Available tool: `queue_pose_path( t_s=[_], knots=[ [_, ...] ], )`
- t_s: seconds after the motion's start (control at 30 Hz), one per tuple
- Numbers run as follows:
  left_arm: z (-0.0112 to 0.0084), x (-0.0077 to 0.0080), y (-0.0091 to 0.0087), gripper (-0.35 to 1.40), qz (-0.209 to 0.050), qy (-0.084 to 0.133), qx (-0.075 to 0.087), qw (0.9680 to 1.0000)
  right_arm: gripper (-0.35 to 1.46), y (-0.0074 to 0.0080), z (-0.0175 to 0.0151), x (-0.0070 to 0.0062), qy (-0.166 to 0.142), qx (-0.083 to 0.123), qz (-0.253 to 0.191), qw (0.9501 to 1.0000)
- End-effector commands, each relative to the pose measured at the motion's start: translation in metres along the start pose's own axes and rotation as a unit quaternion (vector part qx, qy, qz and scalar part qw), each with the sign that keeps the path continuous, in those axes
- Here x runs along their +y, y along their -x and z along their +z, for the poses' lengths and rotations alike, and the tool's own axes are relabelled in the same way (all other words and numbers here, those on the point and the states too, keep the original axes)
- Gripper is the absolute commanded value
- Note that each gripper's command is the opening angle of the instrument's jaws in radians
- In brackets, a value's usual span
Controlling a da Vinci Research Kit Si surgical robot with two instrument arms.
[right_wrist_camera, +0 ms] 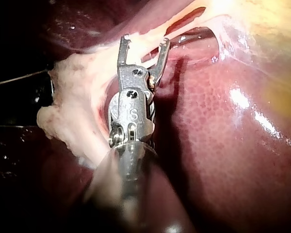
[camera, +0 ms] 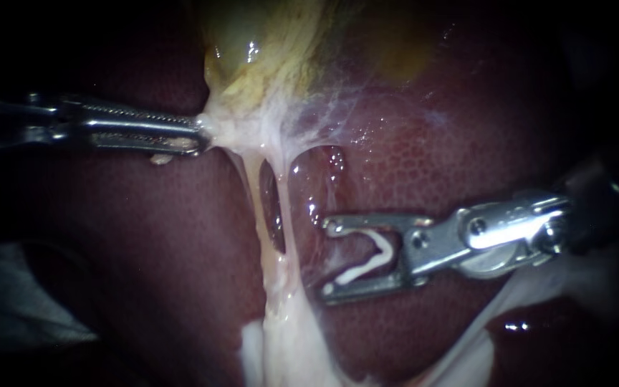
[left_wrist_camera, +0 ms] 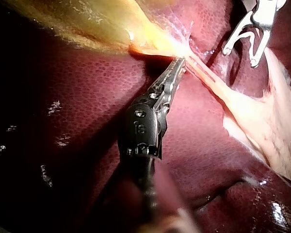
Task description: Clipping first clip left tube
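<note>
Endo view: left instrument (camera: 198,136) comes in from the left, jaws clamped together on the pale lower end of the gallbladder (camera: 266,43), and the tissue there is drawn to a taut point. Two pale strands drop from that spot w/ a dark slit btwn them: the left tube (camera: 252,190) nearer the left instrument, the right tube (camera: 291,215) just beside it. Both merge lower down into one whitish band. Right instrument (camera: 331,258) comes in from the right, jaws wide apart, gripping nothing, w/ a bent white clip (camera: 370,261) seated btwn them. Its tips point at the tubes and sit near the right tube, around neither. The left tube lies beyond the right one, apart from those tips. Liver (camera: 431,165) is dark red and mottled behind it all. Left wrist view: jaws closed on tissue where the yellow gallbladder narrows, w/ the other instrument's open jaws ahead, past the tubes. Right wrist view: open jaws w/ a pale strand crossing at the tips; can't tell if it touches them.
</note>
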Motion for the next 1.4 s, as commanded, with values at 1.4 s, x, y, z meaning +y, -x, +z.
queue_pose_path(
  t_s=[1.4],
  knots=[
    [0.0001, 0.0, 0.0, -0.35, 0.0, 0.0, 0.0, 1.0, 0.48, 0.0041, 0.0089, 0.0049, -0.098, 0.055, 0.019, 0.9934]
  ],
)
